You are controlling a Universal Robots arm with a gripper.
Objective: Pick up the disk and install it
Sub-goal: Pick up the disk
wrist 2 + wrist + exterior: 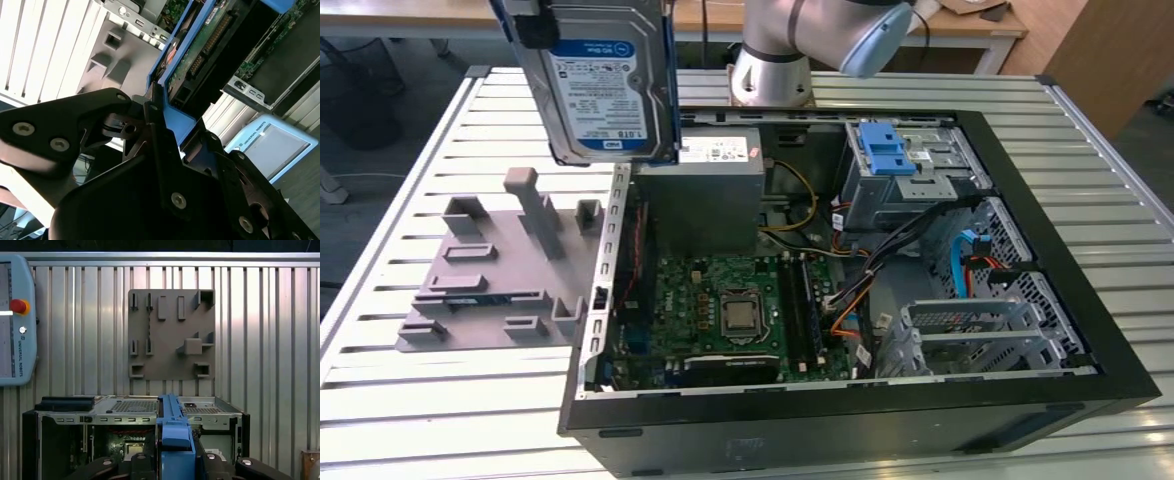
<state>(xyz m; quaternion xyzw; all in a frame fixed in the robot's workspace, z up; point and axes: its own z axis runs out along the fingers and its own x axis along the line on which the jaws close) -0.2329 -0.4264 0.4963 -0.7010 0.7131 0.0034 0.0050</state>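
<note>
Slatted table (414,400), open case (854,440), disk (600,90) seemingly aloft

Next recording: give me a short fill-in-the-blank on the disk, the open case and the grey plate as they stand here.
1. The gripper is shut on the disk's ____ rail.
2. The disk hangs ____ the case, not in the cage.
3. The grey plate lies on the exterior view's ____ of the case.

Missing words: blue; above; left.
</note>
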